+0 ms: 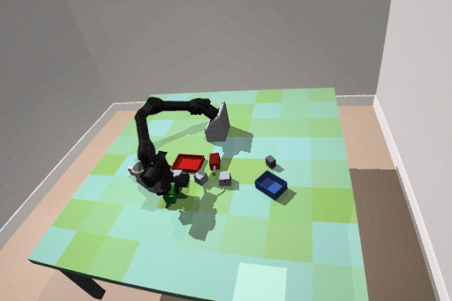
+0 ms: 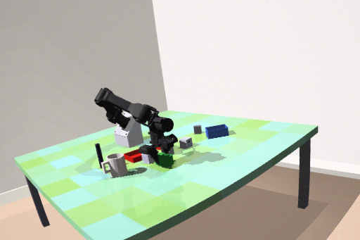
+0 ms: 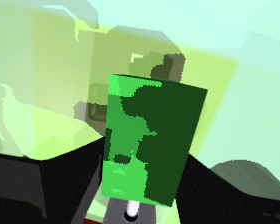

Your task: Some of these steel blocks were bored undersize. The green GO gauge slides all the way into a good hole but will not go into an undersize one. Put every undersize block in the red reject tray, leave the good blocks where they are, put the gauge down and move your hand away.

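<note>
My gripper (image 1: 173, 186) (image 3: 143, 141) is shut on the green GO gauge (image 1: 170, 194) (image 2: 166, 160) (image 3: 161, 125), low over the table. In the wrist view the gauge's pale pin (image 3: 133, 207) points at the dark hole of a steel block (image 3: 112, 214) (image 1: 177, 173) (image 2: 146, 158). The pin's tip is at the hole's mouth; whether any of it is inside I cannot tell. A second block (image 1: 201, 177) stands to the right in the top view, and a third block (image 1: 225, 178) (image 2: 185, 142) beyond it. The red reject tray (image 1: 188, 163) (image 2: 132, 155) lies behind the blocks and shows no block inside.
A red gauge (image 1: 214, 161) with a pale pin lies right of the red tray. A blue tray (image 1: 271, 185) (image 2: 216, 131) and a small dark grey cube (image 1: 270, 161) (image 2: 197, 129) are farther right. A mug (image 2: 119, 165) and an upright black rod (image 2: 99, 155) stand near the arm.
</note>
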{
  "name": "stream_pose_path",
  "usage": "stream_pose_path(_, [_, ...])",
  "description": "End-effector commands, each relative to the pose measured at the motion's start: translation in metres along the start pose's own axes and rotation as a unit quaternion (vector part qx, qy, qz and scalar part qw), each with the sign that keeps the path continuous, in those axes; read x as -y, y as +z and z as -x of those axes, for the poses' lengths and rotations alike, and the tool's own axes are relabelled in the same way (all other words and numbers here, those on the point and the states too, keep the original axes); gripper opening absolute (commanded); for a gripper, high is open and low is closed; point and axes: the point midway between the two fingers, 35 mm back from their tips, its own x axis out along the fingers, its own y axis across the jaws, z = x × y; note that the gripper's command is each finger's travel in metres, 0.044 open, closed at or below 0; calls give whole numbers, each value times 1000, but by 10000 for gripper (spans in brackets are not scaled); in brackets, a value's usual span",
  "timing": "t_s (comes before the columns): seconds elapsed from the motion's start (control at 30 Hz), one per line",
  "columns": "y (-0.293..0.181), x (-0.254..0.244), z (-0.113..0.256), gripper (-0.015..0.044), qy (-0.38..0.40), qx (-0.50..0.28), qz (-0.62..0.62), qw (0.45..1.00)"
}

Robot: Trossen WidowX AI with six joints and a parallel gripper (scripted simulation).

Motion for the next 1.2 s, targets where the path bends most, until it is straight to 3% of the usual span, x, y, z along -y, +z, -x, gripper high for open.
stream_pose_path(0.0, [3,3,4,0,0,5,-1,1000])
stream_pose_path(1.17, [-6,3,6,0,0,5,-1,1000])
